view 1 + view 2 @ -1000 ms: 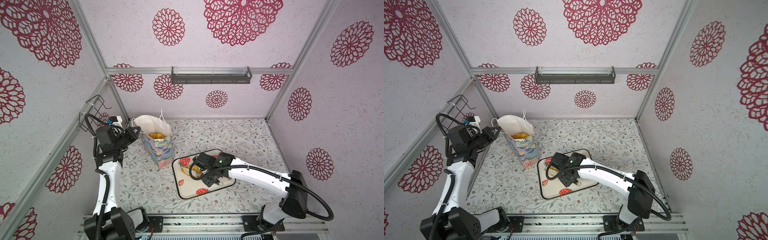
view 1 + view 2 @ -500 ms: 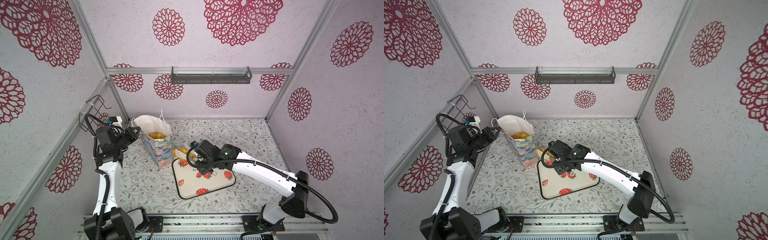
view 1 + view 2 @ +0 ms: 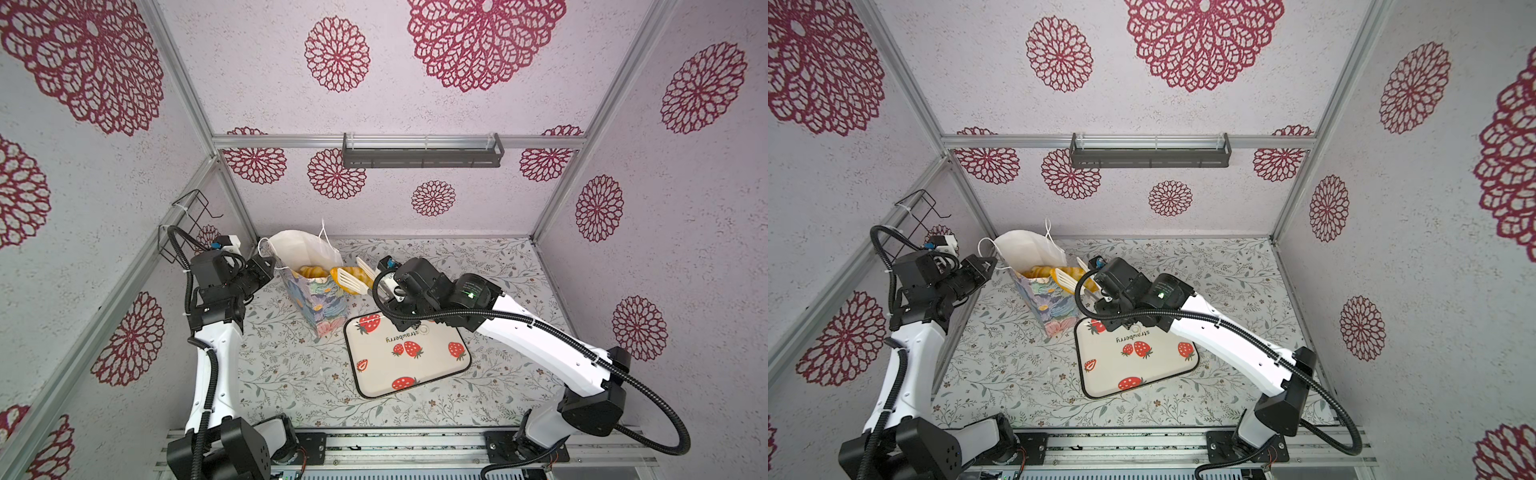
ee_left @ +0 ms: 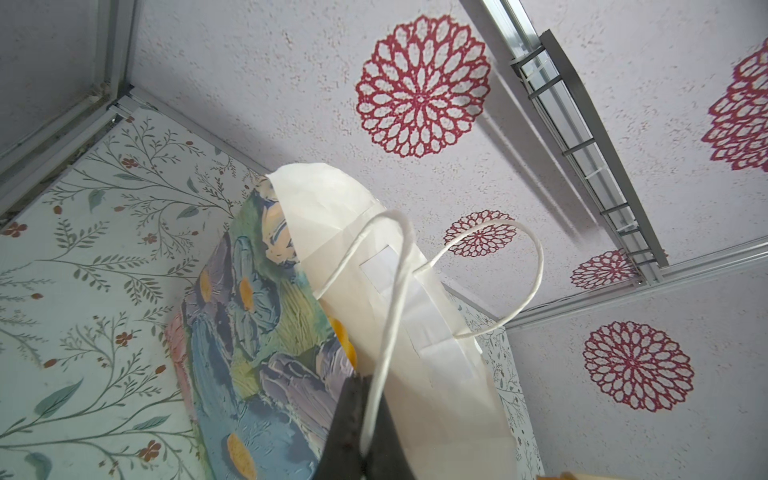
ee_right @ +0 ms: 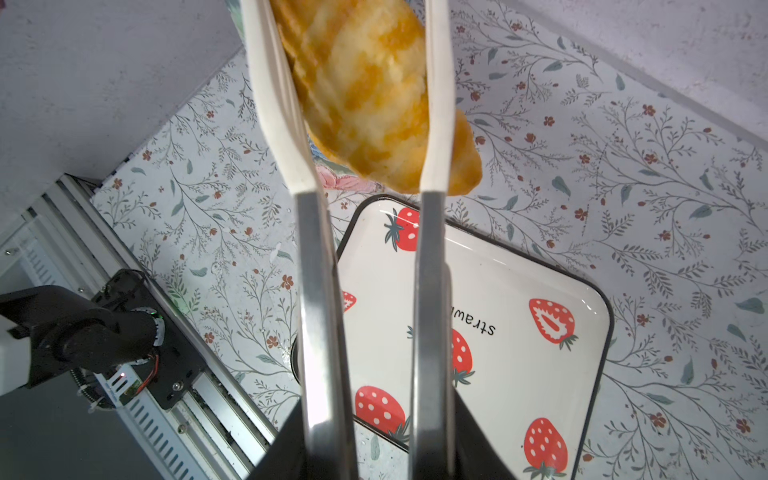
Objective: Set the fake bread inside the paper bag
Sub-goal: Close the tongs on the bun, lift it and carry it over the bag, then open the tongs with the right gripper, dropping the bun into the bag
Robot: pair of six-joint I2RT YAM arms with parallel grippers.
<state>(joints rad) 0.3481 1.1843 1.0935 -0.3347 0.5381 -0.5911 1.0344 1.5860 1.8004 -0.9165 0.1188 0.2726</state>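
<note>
Tabletop (image 3: 291,374) nearest us carries a strawberry-print tray (image 3: 432,372), and we see no pastry on it or on the surface around it. Just beyond the tray the right hand (image 3: 390,287) is clamped on a pair of tongs (image 5: 316,291). The tongs' white blades pinch a striped croissant (image 5: 374,95) in the air, clear of the tray and at the rim of the paper bag (image 3: 322,309). The croissant is not yet over the opening. The bag stands on the tabletop, and golden bread (image 3: 311,271) already lies inside it. Farthest back, the left hand (image 4: 365,428) is closed on the bag's white cord handle (image 4: 390,307), which seems to hold the mouth open. We judge the task nearly done: this croissant looks like the last piece outside the bag, and what is left is to carry it over the rim, let it drop in and draw the tongs away
</note>
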